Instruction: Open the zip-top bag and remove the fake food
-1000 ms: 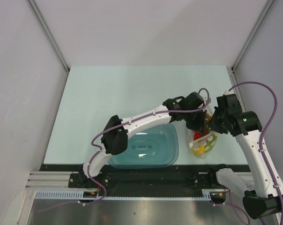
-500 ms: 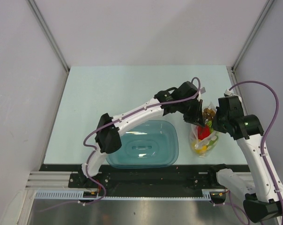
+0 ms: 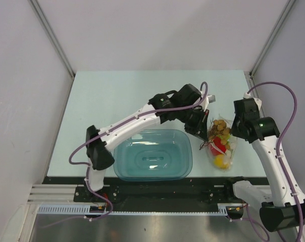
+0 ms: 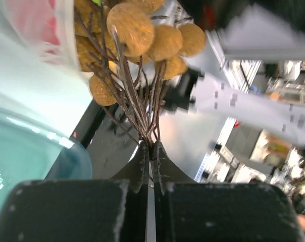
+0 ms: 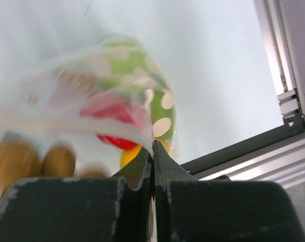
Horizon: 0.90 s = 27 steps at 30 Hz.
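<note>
The zip-top bag (image 3: 225, 151) lies right of the tub, clear with white dots, holding a red piece (image 3: 218, 146) and yellow-green fruits (image 3: 222, 161). My left gripper (image 3: 199, 129) is shut on the dark stems (image 4: 145, 108) of the orange-brown ball bunch (image 3: 220, 126), which sits at the bag's mouth. In the left wrist view the balls (image 4: 142, 30) fan out above the shut left gripper (image 4: 151, 149). My right gripper (image 3: 234, 137) is shut on the bag's edge. The right wrist view shows my right gripper (image 5: 153, 151) pinching the bag (image 5: 122, 85), with the red piece (image 5: 112, 123) inside.
A teal translucent tub (image 3: 153, 155) stands at the table's near edge, just left of the bag; it also shows in the left wrist view (image 4: 26, 156). The table's black front rail (image 3: 157, 189) runs below it. Grey walls close in both sides.
My left gripper has moved left and back from the bag, drawing the orange-brown ball bunch up by its stems. My right gripper has kept its hold on the bag's edge.
</note>
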Each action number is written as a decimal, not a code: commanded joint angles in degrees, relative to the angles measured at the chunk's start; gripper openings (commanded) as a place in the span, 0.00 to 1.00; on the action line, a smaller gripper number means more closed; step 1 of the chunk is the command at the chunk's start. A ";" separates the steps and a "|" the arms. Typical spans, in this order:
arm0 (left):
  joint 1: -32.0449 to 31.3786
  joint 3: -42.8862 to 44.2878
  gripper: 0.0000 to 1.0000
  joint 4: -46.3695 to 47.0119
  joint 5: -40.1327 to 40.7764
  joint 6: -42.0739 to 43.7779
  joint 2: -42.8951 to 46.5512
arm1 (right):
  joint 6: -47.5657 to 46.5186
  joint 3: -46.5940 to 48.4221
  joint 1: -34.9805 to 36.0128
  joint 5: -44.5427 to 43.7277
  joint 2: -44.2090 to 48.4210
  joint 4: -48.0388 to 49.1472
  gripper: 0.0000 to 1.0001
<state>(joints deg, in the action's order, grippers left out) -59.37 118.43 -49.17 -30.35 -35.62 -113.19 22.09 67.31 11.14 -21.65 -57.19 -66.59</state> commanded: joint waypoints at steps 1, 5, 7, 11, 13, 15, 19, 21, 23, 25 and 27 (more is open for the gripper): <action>-0.65 -4.87 0.00 -1.11 -2.61 7.31 8.59 | -2.66 1.51 -3.04 -2.70 -0.81 3.57 0.00; -0.57 -15.46 0.00 1.61 2.89 8.99 16.22 | -3.01 1.86 -3.05 -2.70 -2.57 4.27 0.00; -0.65 -20.06 0.00 3.81 4.41 9.33 22.11 | -3.19 2.04 -3.14 -2.08 -3.45 4.36 0.00; -0.57 -35.41 0.00 8.99 12.14 7.24 33.01 | -3.01 2.39 -3.75 -0.85 -4.77 4.27 0.00; -0.39 -40.80 0.00 11.02 17.50 5.22 38.09 | -2.75 2.91 -3.93 0.11 -5.21 4.19 0.00; -0.30 -47.05 0.00 11.73 22.58 1.18 39.70 | -2.32 3.44 -4.02 1.16 -5.65 3.92 0.00; -0.22 -51.54 0.00 12.43 29.45 -6.55 39.54 | -1.78 4.85 -4.10 1.96 -6.00 2.61 0.00; -0.13 -51.55 0.00 12.95 32.00 -8.14 37.61 | -1.70 5.11 -4.10 2.22 -5.83 1.90 0.00; -0.22 -51.63 0.00 13.83 32.98 -11.13 34.89 | -1.69 5.29 -4.19 2.58 -5.65 1.29 0.00; -0.13 -51.98 0.00 16.63 33.16 -15.07 31.91 | -1.35 5.29 -4.10 3.36 -5.65 0.76 0.00; -0.21 -52.51 0.00 18.49 33.86 -19.02 29.43 | -1.35 5.46 -4.10 4.59 -5.57 0.41 0.00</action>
<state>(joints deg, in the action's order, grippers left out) -59.81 66.78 -37.26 -0.21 -45.30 -80.29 19.86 70.28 7.27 -18.68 -63.29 -65.19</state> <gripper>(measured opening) 0.014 0.010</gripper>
